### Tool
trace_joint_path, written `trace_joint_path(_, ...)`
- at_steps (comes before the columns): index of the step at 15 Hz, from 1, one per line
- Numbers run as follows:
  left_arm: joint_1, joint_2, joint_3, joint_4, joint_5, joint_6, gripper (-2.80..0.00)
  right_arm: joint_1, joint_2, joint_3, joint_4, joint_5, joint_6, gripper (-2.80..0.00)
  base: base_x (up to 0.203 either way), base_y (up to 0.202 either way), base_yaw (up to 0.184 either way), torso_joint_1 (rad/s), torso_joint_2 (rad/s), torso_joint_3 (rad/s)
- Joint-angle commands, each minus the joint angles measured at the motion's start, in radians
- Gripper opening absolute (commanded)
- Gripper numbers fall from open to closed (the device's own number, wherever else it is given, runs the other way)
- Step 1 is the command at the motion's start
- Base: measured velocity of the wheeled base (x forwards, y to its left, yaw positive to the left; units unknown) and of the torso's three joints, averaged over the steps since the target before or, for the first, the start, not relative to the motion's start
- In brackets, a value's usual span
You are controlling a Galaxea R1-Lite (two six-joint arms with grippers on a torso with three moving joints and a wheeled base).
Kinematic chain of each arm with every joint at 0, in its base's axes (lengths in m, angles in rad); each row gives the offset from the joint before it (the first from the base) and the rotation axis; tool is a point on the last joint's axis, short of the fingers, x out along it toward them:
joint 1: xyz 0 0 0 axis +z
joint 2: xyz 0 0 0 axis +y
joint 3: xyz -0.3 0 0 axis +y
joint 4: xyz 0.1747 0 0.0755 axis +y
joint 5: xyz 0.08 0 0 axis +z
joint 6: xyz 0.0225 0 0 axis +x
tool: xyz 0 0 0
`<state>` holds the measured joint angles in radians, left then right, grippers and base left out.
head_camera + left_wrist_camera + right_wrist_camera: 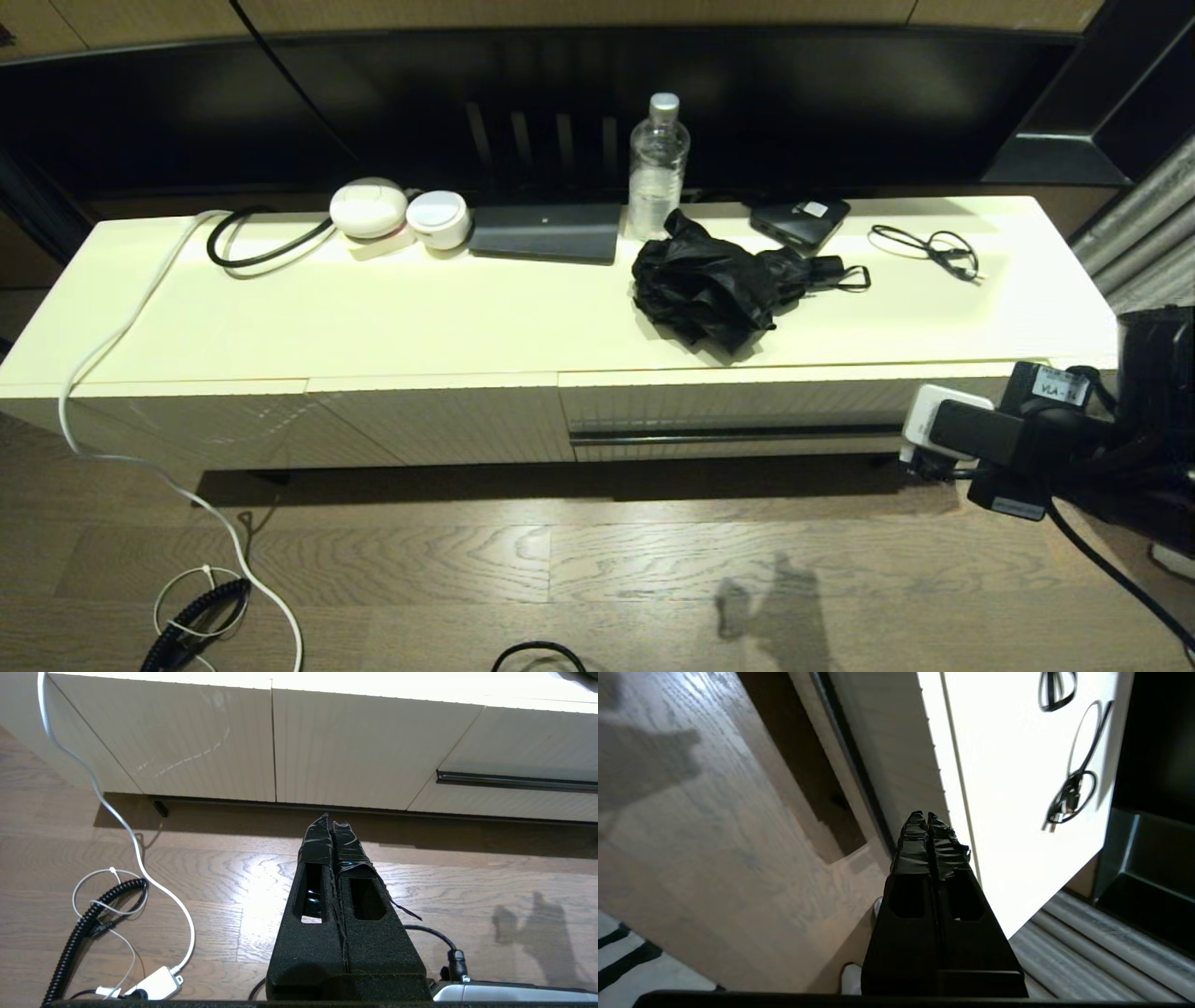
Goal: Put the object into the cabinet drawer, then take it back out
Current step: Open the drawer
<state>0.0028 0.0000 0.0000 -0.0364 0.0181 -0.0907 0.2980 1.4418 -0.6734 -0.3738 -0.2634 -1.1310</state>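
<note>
The black compact umbrella lies on the cream cabinet top, a wrinkled fabric bundle with its short handle and wrist loop pointing right. Below it is the cabinet drawer, pushed in, with its dark handle slot running along the ribbed front. My right arm reaches in low at the drawer's right end. In the right wrist view the right gripper is shut and empty, its tips close to the drawer front. The left gripper is shut and empty, hovering over the floor and facing the ribbed door panels.
Behind the umbrella stand a water bottle, a flat black box with a white sticker and a thin cable coil. A dark flat box and two white round devices sit further left. A white cable hangs to the floor.
</note>
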Motion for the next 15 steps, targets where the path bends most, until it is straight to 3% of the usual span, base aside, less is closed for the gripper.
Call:
trace_joint_path(1,0.000,-0.002,0.000,0.000,0.000,-0.001,-2.80,-0.005,0.005,0.000,-0.002,0.000,-0.003,-2.80,0.000,0.000,0.000,0.000,0.00,0.000)
trace_joint_path(4,0.000,-0.002,0.000,0.000,0.000,-0.001,-2.80,-0.006,0.000,-0.001,0.012,0.006,-0.009,-2.80,0.000,0.000,0.000,0.000,0.00,0.000)
trace_joint_path(11,0.000,-0.002,0.000,0.000,0.000,-0.001,-2.80,0.006,0.019,-0.017,0.193,0.032,-0.027,-2.80,0.000,0.000,0.000,0.000,0.00,0.000)
trace_joint_path(15,0.000,-0.002,0.000,0.000,0.000,-0.001,-2.80,-0.005,0.080,-0.085,0.335,0.165,-0.067,-2.80,0.000,0.000,0.000,0.000,0.00,0.000)
